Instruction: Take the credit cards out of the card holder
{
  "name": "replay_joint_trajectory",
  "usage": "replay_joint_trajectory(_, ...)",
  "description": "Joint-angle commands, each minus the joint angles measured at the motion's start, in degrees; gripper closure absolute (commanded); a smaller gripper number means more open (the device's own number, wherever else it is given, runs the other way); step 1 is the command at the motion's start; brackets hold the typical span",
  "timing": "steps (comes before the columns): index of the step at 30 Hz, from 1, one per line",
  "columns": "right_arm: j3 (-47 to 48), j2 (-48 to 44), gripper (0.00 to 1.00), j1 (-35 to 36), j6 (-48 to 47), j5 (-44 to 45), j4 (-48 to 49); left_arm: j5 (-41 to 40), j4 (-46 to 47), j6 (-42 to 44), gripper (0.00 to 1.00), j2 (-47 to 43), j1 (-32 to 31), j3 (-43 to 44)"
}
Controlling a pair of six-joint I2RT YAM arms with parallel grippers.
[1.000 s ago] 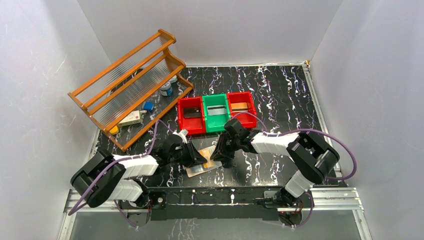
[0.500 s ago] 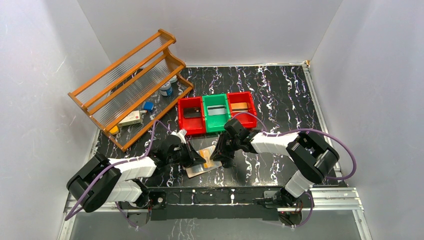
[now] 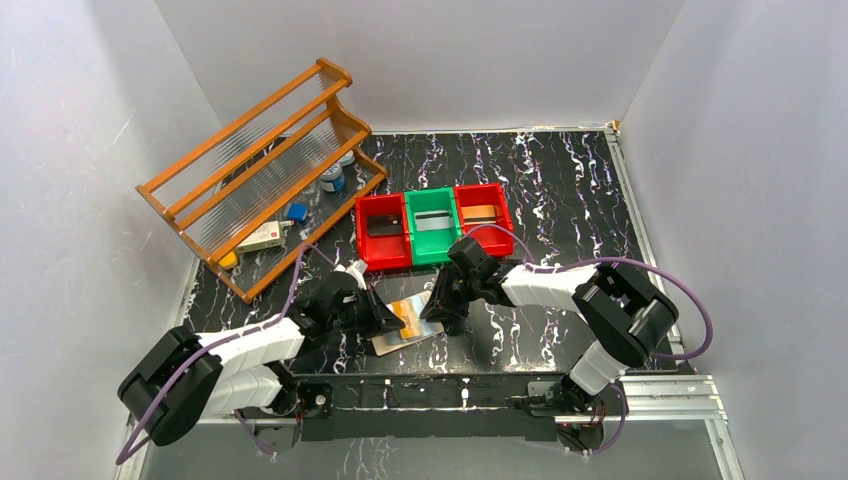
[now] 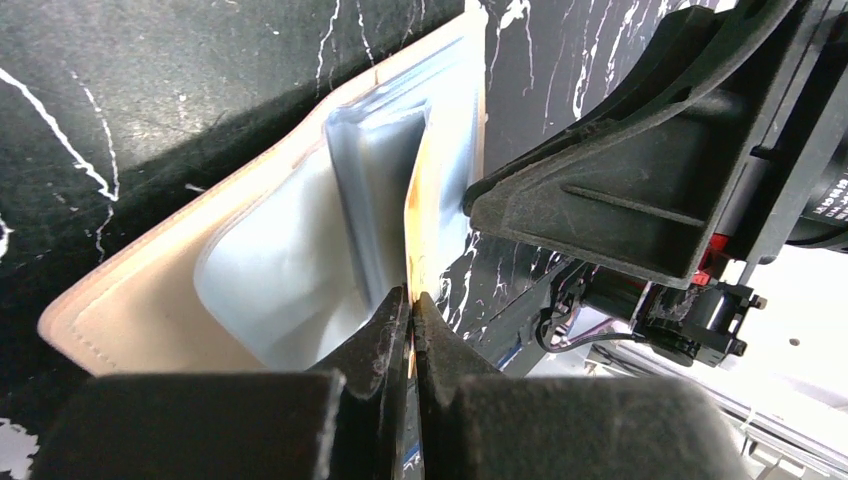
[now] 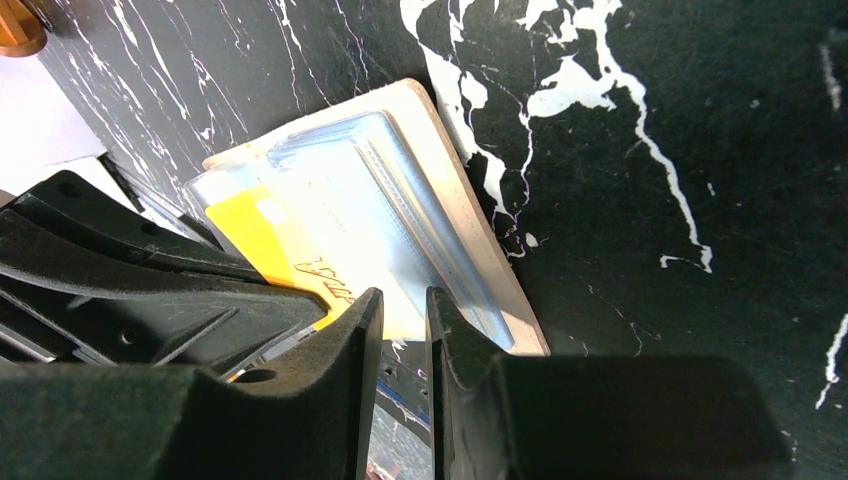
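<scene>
The tan card holder (image 3: 398, 340) lies open near the table's front edge, its pale blue sleeves (image 4: 270, 270) facing up. An orange-gold credit card (image 4: 428, 215) sticks partway out of a sleeve, and my left gripper (image 4: 410, 300) is shut on its edge. In the right wrist view the same card (image 5: 265, 240) shows on the holder (image 5: 470, 250). My right gripper (image 5: 404, 300) stands at the holder's right end with a narrow gap between its jaws and nothing pinched. From above, the left gripper (image 3: 393, 318) and right gripper (image 3: 442, 318) flank the holder.
Behind the holder stand a red bin (image 3: 362, 232) holding a dark card, a green bin (image 3: 432, 196) holding a silvery card and a second red bin (image 3: 504, 215) holding an orange card. A tilted wooden rack (image 3: 260, 170) with small items fills the back left.
My left jaws have closed on the orange-gold card's edge, and the left arm's elbow has slid left and down. The card shows a little more. The right arm has not moved.
</scene>
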Motion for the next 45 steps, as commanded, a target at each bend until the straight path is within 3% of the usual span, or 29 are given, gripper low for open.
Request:
replay_joint_trajectory(1,-0.4,1.6,0.69,0.5,-1.7,4.5,-5.1,-1.6,-6.3,1.9,1.0,-1.2,0.6,-0.1)
replay_joint_trajectory(8,6.5,-1.9,0.68,0.6,-6.8,5.4,-9.1,-1.2,-7.3,2.9,1.0,0.0,0.5,0.8)
replay_joint_trajectory(12,8.8,-3.1,0.68,0.7,-8.5,2.3,-6.7,-1.1,-7.7,3.5,1.0,0.3,0.5,1.4)
replay_joint_trajectory(20,8.8,2.3,0.67,3.0,-7.1,-1.8,-1.0,-0.8,-8.2,4.2,1.0,1.0,0.5,2.4)
replay_joint_trajectory(25,9.4,6.2,0.68,3.1,-6.4,0.5,-6.3,-0.7,-9.2,4.9,1.0,1.0,0.5,3.1)
replay_joint_trajectory(33,9.4,4.8,0.67,3.1,-6.0,5.4,-11.0,-8.2,-20.3,5.5,1.0,-6.8,0.5,4.1)
replay_joint_trajectory(40,11.5,3.6,0.66,3.1,-7.1,3.7,-9.7,-9.4,-27.8,8.8,1.0,-12.5,0.5,8.1)
replay_joint_trajectory(45,13.6,-2.7,0.6,2.9,-8.5,6.5,-10.0,-9.7,-32.9,13.5,1.0,-14.6,0.5,13.3)
